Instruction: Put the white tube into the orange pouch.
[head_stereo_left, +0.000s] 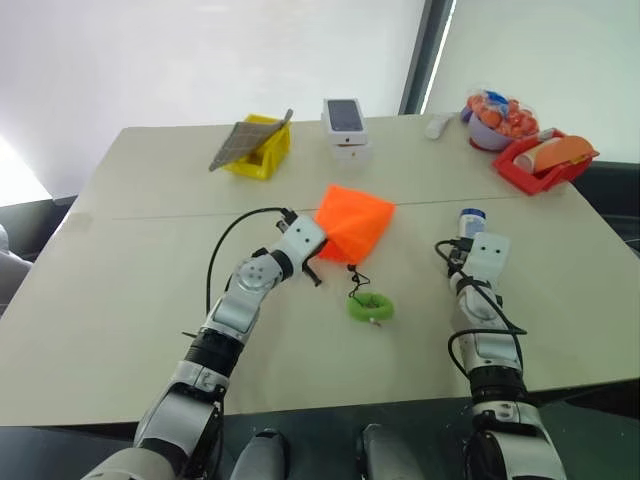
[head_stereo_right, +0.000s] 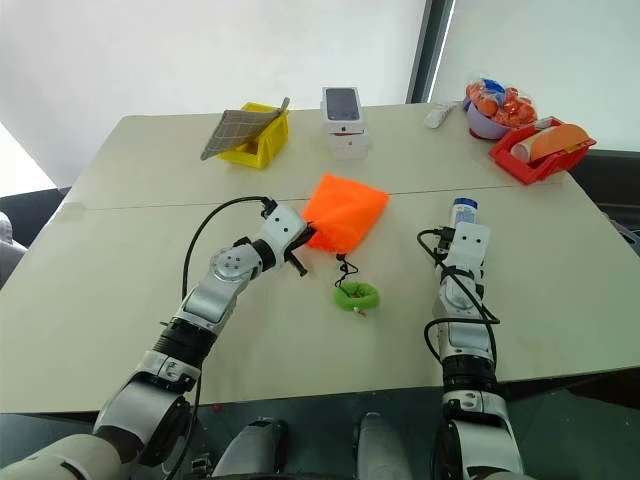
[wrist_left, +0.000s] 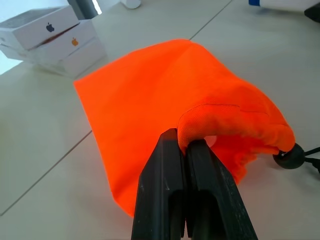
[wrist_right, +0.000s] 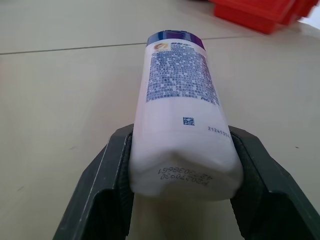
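My left gripper pinches the orange pouch rim. Right gripper clamps the white tube beside it. Next up, aiming at the mouth.

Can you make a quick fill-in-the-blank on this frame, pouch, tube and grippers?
1. The left gripper is shut on the rim of the ____ pouch.
2. The right gripper has its fingers on either side of the white ____.
3. The pouch's black cord ends in a ____ ring lying on the table.
4. Behind the pouch stands a stack of white ____.

Missing words: orange; tube; green; boxes
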